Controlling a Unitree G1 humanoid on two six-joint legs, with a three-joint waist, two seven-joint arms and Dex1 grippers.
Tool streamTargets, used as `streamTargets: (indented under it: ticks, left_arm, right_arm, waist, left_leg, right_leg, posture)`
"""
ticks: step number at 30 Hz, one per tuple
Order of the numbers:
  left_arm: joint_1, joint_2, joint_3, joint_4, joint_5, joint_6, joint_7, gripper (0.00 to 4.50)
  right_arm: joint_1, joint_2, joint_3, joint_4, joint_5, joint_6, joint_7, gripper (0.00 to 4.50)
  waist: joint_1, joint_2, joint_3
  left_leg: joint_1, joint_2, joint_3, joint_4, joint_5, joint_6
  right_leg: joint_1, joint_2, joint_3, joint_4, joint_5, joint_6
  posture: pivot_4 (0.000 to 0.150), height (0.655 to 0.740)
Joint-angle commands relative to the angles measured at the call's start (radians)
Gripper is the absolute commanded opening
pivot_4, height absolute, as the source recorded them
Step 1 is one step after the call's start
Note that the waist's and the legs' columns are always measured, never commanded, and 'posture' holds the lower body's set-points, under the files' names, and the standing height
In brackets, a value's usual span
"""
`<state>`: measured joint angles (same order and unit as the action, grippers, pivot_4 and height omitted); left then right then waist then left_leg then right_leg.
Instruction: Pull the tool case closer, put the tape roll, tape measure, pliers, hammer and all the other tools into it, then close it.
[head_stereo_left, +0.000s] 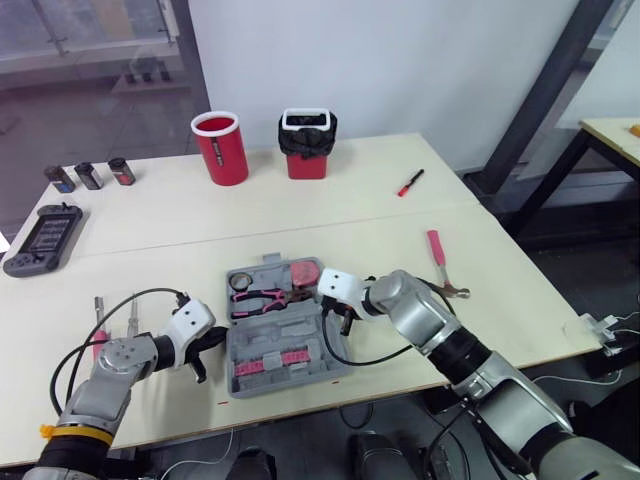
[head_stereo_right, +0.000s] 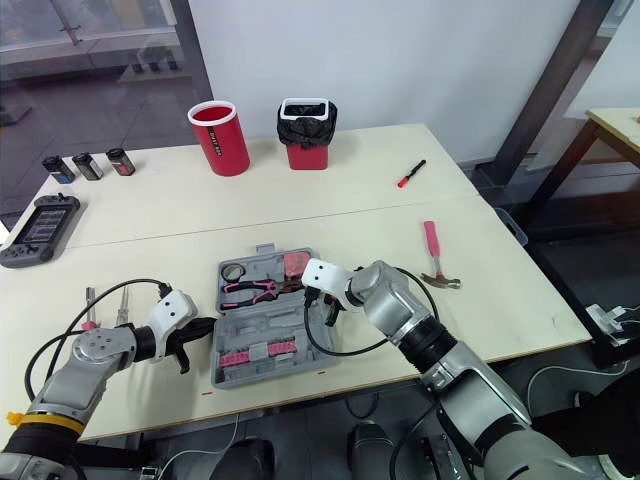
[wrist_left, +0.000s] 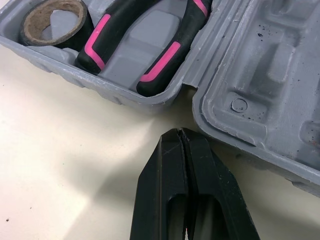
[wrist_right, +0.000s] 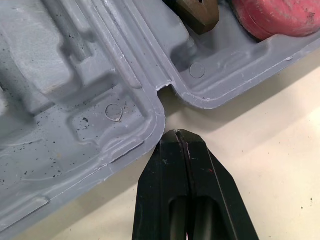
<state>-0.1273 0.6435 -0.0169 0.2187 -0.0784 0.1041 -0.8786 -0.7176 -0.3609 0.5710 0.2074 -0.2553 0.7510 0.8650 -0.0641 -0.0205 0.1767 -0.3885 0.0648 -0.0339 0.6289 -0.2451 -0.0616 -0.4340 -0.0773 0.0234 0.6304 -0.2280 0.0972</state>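
1. At the near middle of the surface (head_stereo_left: 490, 320), the open case (head_stereo_left: 300, 332) holds tape roll (head_stereo_left: 242, 281) and pliers (head_stereo_left: 258, 297)
2. Left jaws pressed together, empty, just left of it; right jaws likewise, just right
3. Hammer (head_stereo_left: 440, 262) lies farther right

labels: nothing we can read tbh | tool case (wrist_left: 260, 75): just moulded circles, no legible marks | handheld device (head_stereo_left: 45, 238): screen too small to tell

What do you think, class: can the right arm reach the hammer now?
Probably yes: the hammer lies on bare table beside that arm, nothing between. The right pincer, shut by the case, must open first.
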Motion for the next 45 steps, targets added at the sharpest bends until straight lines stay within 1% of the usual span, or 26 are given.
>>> streamTargets:
  ticks: [1,3,5,7,8,9,10,13,15,17,18,20,22,23,24,26,29,33,35,37,39,41,43,45]
  left_arm:
    - [0.070,0.051,0.055,-0.001,-0.024,0.018,-0.011,0.03]
    - [0.109,0.086,0.122,-0.018,-0.072,0.004,-0.031,0.03]
    - [0.146,0.110,0.172,-0.043,-0.120,0.000,-0.055,0.03]
    - [0.221,0.144,0.328,-0.090,-0.274,0.018,-0.149,0.03]
    - [0.254,0.158,0.397,-0.101,-0.328,0.024,-0.182,0.03]
    - [0.281,0.168,0.443,-0.103,-0.354,0.025,-0.198,0.03]
    - [0.299,0.173,0.465,-0.105,-0.363,0.024,-0.202,0.03]
    - [0.381,0.209,0.575,-0.033,-0.351,-0.026,-0.212,0.03]
    - [0.426,0.241,0.659,0.076,-0.334,-0.064,-0.200,0.56]
    - [0.461,0.268,0.717,0.196,-0.320,-0.118,-0.189,1.38]
    - [0.475,0.279,0.734,0.256,-0.309,-0.154,-0.187,1.97]
    - [0.488,0.295,0.758,0.347,-0.309,-0.198,-0.194,2.94]
    - [0.496,0.313,0.770,0.436,-0.297,-0.249,-0.193,4.08]
    - [0.501,0.324,0.766,0.476,-0.284,-0.274,-0.195,4.46]
    - [0.502,0.331,0.760,0.509,-0.274,-0.296,-0.197,4.49]
    - [0.495,0.343,0.738,0.569,-0.258,-0.329,-0.204,4.49]
    - [0.446,0.340,0.699,0.617,-0.246,-0.354,-0.219,4.49]
    - [0.420,0.315,0.670,0.611,-0.247,-0.367,-0.209,4.49]
    - [0.411,0.281,0.664,0.580,-0.251,-0.378,-0.174,4.49]
    - [0.409,0.232,0.681,0.512,-0.278,-0.367,-0.129,4.49]
    - [0.416,0.175,0.695,0.407,-0.314,-0.319,-0.082,4.49]
    - [0.427,0.084,0.693,0.210,-0.383,-0.204,-0.005,4.49]
    - [0.430,-0.013,0.674,-0.026,-0.462,-0.084,0.099,4.49]
    - [0.419,-0.078,0.662,-0.185,-0.495,0.016,0.216,4.49]
  right_arm:
    - [0.048,-0.109,-0.100,-0.094,0.031,-0.063,0.013,0.00]
    - [0.106,-0.173,-0.199,-0.189,0.106,-0.144,0.044,0.00]
    - [0.156,-0.210,-0.283,-0.267,0.175,-0.177,0.063,0.00]
    - [0.250,-0.269,-0.492,-0.360,0.284,-0.223,0.069,0.00]
    - [0.302,-0.299,-0.583,-0.395,0.332,-0.243,0.084,0.00]
    - [0.346,-0.323,-0.646,-0.414,0.363,-0.255,0.092,0.00]
    - [0.376,-0.338,-0.676,-0.427,0.383,-0.262,0.096,0.00]
    - [0.549,-0.434,-0.828,-0.393,0.401,-0.325,0.117,0.00]
    - [0.673,-0.475,-0.959,-0.344,0.431,-0.334,0.134,0.52]
    - [0.784,-0.489,-1.077,-0.306,0.471,-0.329,0.152,1.29]
    - [0.833,-0.493,-1.123,-0.284,0.484,-0.346,0.163,1.89]
    - [0.889,-0.491,-1.192,-0.255,0.509,-0.390,0.171,2.81]
    - [0.929,-0.493,-1.253,-0.206,0.528,-0.436,0.180,3.90]
    - [0.943,-0.497,-1.272,-0.176,0.529,-0.461,0.182,4.27]
    - [0.952,-0.500,-1.281,-0.154,0.531,-0.478,0.184,4.39]
    - [0.962,-0.499,-1.283,-0.124,0.539,-0.506,0.186,4.39]
    - [0.961,-0.491,-1.268,-0.139,0.557,-0.504,0.177,4.39]
    - [0.973,-0.496,-1.258,-0.171,0.557,-0.496,0.152,4.39]
    - [0.983,-0.491,-1.251,-0.237,0.573,-0.463,0.141,4.39]
    - [0.966,-0.483,-1.230,-0.331,0.622,-0.391,0.124,4.39]
    - [0.924,-0.471,-1.194,-0.428,0.691,-0.302,0.097,4.39]
    - [0.844,-0.459,-1.118,-0.532,0.755,-0.219,0.057,4.39]
    - [0.728,-0.436,-1.018,-0.617,0.802,-0.149,0.004,4.39]
    - [0.636,-0.418,-0.931,-0.672,0.837,-0.092,-0.025,4.39]
  waist:
    - [0.003,0.000,0.000]
    - [0.003,-0.001,0.001]
    - [-0.002,-0.002,0.001]
    - [-0.005,-0.004,0.003]
    - [-0.002,-0.006,0.005]
    - [0.001,-0.006,0.005]
    - [0.006,-0.006,0.006]
    - [0.024,-0.006,0.006]
    - [0.026,-0.007,0.006]
    - [0.025,-0.008,0.007]
    - [0.026,-0.008,0.007]
    - [0.023,-0.008,0.007]
    - [0.020,-0.008,0.008]
    - [0.018,-0.009,0.008]
    - [0.018,-0.009,0.008]
    - [0.016,-0.009,0.008]
    - [0.015,-0.008,0.008]
    - [0.019,-0.008,0.007]
    - [0.020,-0.007,0.007]
    - [0.020,-0.007,0.007]
    - [0.019,-0.008,0.007]
    - [0.019,-0.009,0.007]
    - [0.022,-0.009,0.007]
    - [0.026,-0.009,0.007]
  left_leg:
    - [-0.001,0.000,0.000,0.000,0.000,0.000]
    - [-0.002,0.000,0.000,0.000,0.000,0.000]
    - [-0.003,0.000,0.001,-0.002,0.000,0.000]
    - [-0.003,0.000,0.001,-0.005,0.000,0.000]
    - [-0.003,0.000,0.001,-0.007,0.000,0.000]
    - [-0.003,0.001,0.000,-0.008,0.000,0.000]
    - [-0.003,0.001,0.001,-0.008,0.000,0.000]
    - [-0.003,0.000,0.003,-0.008,0.000,0.000]
    - [-0.003,0.000,0.003,-0.008,-0.001,-0.001]
    - [-0.003,0.000,0.004,-0.008,-0.001,0.000]
    - [-0.004,0.000,0.004,-0.008,-0.001,0.000]
    - [-0.004,0.000,0.005,-0.009,-0.001,-0.001]
    - [-0.003,0.000,0.006,-0.009,-0.001,-0.001]
    - [-0.003,0.000,0.006,-0.009,-0.001,-0.001]
    - [-0.002,0.000,0.006,-0.008,-0.002,-0.001]
    - [-0.002,0.001,0.006,-0.008,-0.003,-0.004]
    - [-0.002,0.001,0.007,-0.007,-0.004,-0.005]
    - [-0.002,0.001,0.008,-0.007,-0.004,-0.005]
    - [-0.002,0.001,0.008,-0.008,-0.004,-0.005]
    - [-0.002,0.001,0.008,-0.008,-0.004,-0.005]
    - [-0.002,0.001,0.008,-0.008,-0.005,-0.007]
    - [-0.001,0.002,0.007,-0.008,-0.005,-0.007]
    - [-0.001,0.002,0.007,-0.007,-0.005,-0.007]
    - [-0.001,0.002,0.007,-0.005,-0.005,-0.007]
  right_leg:
    - [0.000,0.000,0.000,0.000,0.000,0.000]
    - [-0.001,0.000,0.000,-0.002,0.000,0.001]
    - [-0.003,0.000,0.000,-0.002,-0.001,0.002]
    - [-0.006,0.000,0.000,-0.001,-0.001,0.002]
    - [-0.007,0.000,0.000,-0.001,-0.002,0.001]
    - [-0.007,0.000,0.000,-0.001,-0.003,0.001]
    - [-0.007,0.000,0.000,-0.001,-0.004,0.001]
    - [-0.006,-0.002,0.000,-0.004,-0.004,0.000]
    - [-0.004,-0.003,0.000,-0.008,-0.004,0.000]
    - [-0.004,-0.003,0.000,-0.011,-0.004,-0.001]
    - [-0.004,-0.003,0.000,-0.012,-0.004,-0.001]
    - [-0.004,-0.004,0.000,-0.013,-0.005,0.000]
    - [-0.004,-0.005,0.000,-0.014,-0.005,0.001]
    - [-0.004,-0.005,0.000,-0.014,-0.005,0.001]
    - [-0.006,-0.005,-0.001,-0.015,-0.005,0.001]
    - [-0.006,-0.005,-0.002,-0.018,-0.005,0.000]
    - [-0.008,-0.007,-0.002,-0.019,-0.004,0.000]
    - [-0.008,-0.007,-0.002,-0.019,-0.004,-0.001]
    - [-0.006,-0.007,-0.002,-0.018,-0.003,-0.002]
    - [-0.006,-0.007,-0.002,-0.017,-0.001,-0.005]
    - [-0.007,-0.006,-0.002,-0.014,0.000,-0.004]
    - [-0.007,-0.005,-0.002,-0.013,0.001,-0.003]
    - [-0.006,-0.005,-0.002,-0.013,0.001,-0.002]
    - [-0.005,-0.004,-0.002,-0.012,0.002,-0.001]
  posture:
    - [0.150,0.7387]
    - [0.150,0.7387]
    - [0.150,0.7387]
    - [0.150,0.7387]
    - [0.150,0.7387]
    - [0.150,0.7387]
    - [0.150,0.7387]
    - [0.150,0.7387]
    - [0.150,0.7387]
    - [0.150,0.7387]
    - [0.150,0.7387]
    - [0.150,0.7387]
    - [0.150,0.7387]
    - [0.150,0.7387]
    - [0.150,0.7387]
    - [0.150,0.7387]
    - [0.150,0.7387]
    - [0.150,0.7387]
    - [0.150,0.7387]
    - [0.150,0.7387]
    - [0.150,0.7387]
    - [0.150,0.7387]
    - [0.150,0.7387]
    - [0.150,0.7387]
